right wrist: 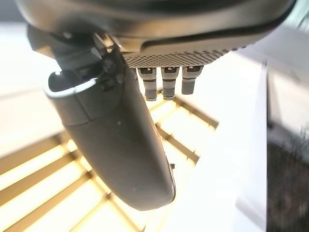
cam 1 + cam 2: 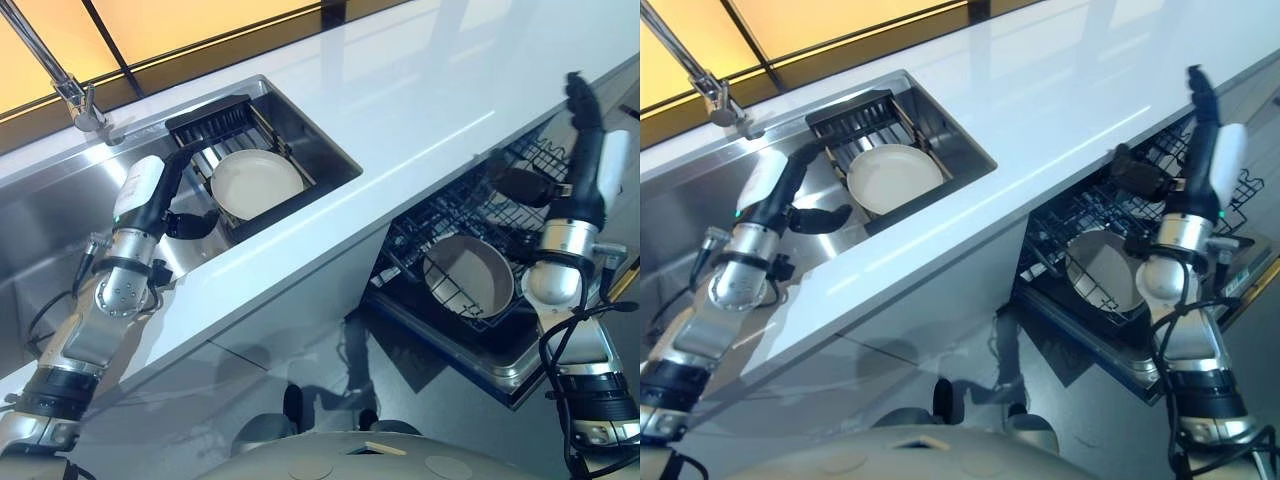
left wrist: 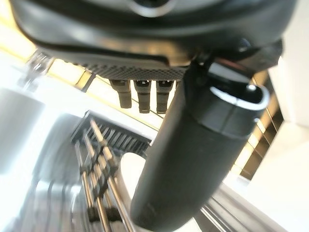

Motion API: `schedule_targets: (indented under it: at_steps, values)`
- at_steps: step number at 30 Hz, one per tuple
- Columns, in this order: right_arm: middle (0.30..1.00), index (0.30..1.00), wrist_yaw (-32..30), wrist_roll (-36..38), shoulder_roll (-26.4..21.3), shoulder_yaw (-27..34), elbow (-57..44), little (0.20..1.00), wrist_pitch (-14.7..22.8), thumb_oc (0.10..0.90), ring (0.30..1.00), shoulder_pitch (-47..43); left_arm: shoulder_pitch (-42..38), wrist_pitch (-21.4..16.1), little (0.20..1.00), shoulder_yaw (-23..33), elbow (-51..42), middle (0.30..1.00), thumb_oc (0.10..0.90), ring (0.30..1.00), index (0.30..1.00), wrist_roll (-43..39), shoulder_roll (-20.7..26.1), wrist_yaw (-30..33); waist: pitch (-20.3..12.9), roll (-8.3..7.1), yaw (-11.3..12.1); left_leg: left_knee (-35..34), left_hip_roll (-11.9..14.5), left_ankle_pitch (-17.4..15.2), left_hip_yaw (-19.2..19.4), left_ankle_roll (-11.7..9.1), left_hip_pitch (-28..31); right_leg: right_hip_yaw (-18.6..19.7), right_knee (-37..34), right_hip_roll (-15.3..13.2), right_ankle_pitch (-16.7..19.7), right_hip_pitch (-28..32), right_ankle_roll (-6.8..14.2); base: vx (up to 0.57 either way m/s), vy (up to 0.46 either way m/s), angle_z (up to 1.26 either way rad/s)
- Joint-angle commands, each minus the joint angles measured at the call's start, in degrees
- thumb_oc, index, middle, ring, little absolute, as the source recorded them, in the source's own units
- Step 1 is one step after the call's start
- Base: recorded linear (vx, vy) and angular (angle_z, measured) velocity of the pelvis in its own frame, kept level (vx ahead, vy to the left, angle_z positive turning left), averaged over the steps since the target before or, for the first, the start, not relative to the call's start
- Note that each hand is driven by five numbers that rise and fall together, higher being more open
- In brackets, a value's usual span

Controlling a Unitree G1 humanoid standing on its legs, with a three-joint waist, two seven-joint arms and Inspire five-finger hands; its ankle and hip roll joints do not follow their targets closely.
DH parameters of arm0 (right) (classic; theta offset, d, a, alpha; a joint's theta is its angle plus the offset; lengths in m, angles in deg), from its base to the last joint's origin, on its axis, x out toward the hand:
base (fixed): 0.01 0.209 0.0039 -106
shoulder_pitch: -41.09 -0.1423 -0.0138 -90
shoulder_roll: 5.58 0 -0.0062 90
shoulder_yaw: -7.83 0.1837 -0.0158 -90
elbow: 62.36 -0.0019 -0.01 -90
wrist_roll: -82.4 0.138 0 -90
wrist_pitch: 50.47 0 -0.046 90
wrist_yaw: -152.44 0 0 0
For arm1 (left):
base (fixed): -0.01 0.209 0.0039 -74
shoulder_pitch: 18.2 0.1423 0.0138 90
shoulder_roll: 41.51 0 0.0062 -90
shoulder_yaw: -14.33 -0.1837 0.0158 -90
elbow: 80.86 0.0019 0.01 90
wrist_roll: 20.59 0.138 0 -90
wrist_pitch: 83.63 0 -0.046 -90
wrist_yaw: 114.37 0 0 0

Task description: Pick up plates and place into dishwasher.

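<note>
A glossy white bench (image 2: 420, 90) carries a recessed steel sink (image 2: 60, 215). In the sink, a round cream plate (image 2: 256, 182) leans in a black dish rack (image 2: 225, 125), staged for pickup. The left hand (image 2: 165, 195) hangs just beside this plate, fingers straight, thumb apart, holding nothing. Below the bench edge, a second cream plate (image 2: 468, 275) stands in the dishwasher's wire basket (image 2: 520, 170). The right hand (image 2: 585, 150) is raised above the basket, released, fingers extended.

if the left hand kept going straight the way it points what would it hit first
Probably the yellow-lit window behind the bench; the left hand, fingers straight, points about level, over the plate. Depth is hard to judge.
</note>
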Motion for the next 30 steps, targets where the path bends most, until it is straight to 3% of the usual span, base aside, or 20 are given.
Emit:
schedule_targets:
  at_steps: [1, 6, 10, 13, 17, 21, 25, 30]
  values:
    - [0.900, 0.900, 4.8, 2.6, -5.1, -0.8, -5.3, 0.900, 4.2, 0.800, 0.900, -3.8, -10.6, -3.4, 0.900, 1.0, -3.0, 0.900, 0.800, 0.900, 0.900, 3.0, 6.2, 2.1, -6.1, 0.75, -0.1, 0.1, -2.2, -6.1, 0.6, 1.2, 3.1, -0.1, 3.9, 2.4, 3.8, -6.1, 1.5, -0.01, 0.032, 0.00]
    - [0.900, 0.900, 10.5, 6.2, -4.9, -4.5, -5.9, 0.900, 1.9, 0.800, 0.900, -4.0, -15.5, 1.2, 0.900, -1.5, -3.5, 0.900, 0.800, 0.900, 0.900, 1.1, 10.0, -4.6, -6.4, 1.26, -0.5, 0.1, -2.3, -5.9, 0.8, 1.0, 3.0, -0.3, 3.7, 2.1, 4.2, -6.4, 1.8, -0.01, 0.037, 0.01]
    - [0.900, 0.900, 15.1, 9.0, -4.6, -9.3, -6.5, 0.900, -2.2, 0.800, 0.900, -6.2, -22.1, 10.6, 0.900, -6.1, -0.7, 0.900, 0.800, 0.900, 0.900, -3.0, 11.4, -13.6, -6.3, 1.92, -0.9, 0.1, -2.6, -5.7, 1.0, 1.0, 2.7, -0.1, 3.6, 2.0, 4.4, -6.6, 2.0, 0.01, 0.056, 0.00]
    - [0.900, 0.900, 16.2, 10.1, -4.6, -11.5, -6.7, 0.900, -4.0, 0.800, 0.900, -7.9, -26.1, 14.0, 0.900, -8.9, 1.8, 0.900, 0.800, 0.900, 0.900, -4.7, 12.0, -16.6, -6.2, 2.26, -1.2, 0.1, -2.7, -5.6, 1.1, 1.1, 2.7, -0.1, 3.6, 1.9, 4.5, -6.6, 2.0, 0.02, 0.042, -0.01]
    - [0.900, 0.900, 17.3, 11.9, -3.6, -14.9, -6.3, 0.900, -5.9, 0.800, 0.900, -10.6, -32.7, 17.2, 0.900, -13.9, 7.4, 0.900, 0.800, 0.900, 0.900, -9.3, 11.6, -18.7, -6.0, 2.72, -1.8, 0.1, -2.9, -5.4, 1.5, 1.1, 2.5, 0.3, 4.0, 1.8, 4.6, -7.1, 2.2, 0.04, 0.051, -0.02]
    - [0.900, 0.900, 16.8, 11.5, -2.2, -17.2, -6.5, 0.900, -6.7, 0.800, 0.900, -10.4, -34.0, 19.5, 0.900, -15.7, 10.4, 0.900, 0.800, 0.900, 0.900, -15.6, 8.7, -20.0, -5.8, 2.95, -2.3, 0.2, -3.1, -5.4, 1.9, 1.4, 2.2, 0.7, 4.5, 1.6, 4.5, -7.7, 2.3, 0.05, 0.043, -0.03]
    - [0.900, 0.900, 15.4, 11.3, -1.4, -18.0, -5.8, 0.900, -7.0, 0.800, 0.900, -10.6, -33.8, 21.6, 0.900, -17.5, 12.8, 0.900, 0.800, 0.900, 0.900, -14.1, 5.2, -19.0, -5.3, 3.09, -2.9, 0.5, -3.3, -5.6, 2.2, 1.8, 2.1, 1.3, 5.2, 1.4, 4.4, -8.2, 2.5, 0.07, 0.047, -0.02]
    - [0.900, 0.900, 15.8, 11.8, -1.3, -17.4, -6.3, 0.900, -8.5, 0.800, 0.900, -10.1, -34.8, 24.2, 0.900, -17.7, 14.9, 0.900, 0.800, 0.900, 0.900, -10.7, 4.2, -15.1, -5.1, 3.08, -3.5, 0.6, -3.5, -5.7, 2.7, 2.0, 2.0, 1.7, 5.8, 1.1, 4.3, -8.8, 2.7, 0.08, 0.034, -0.06]
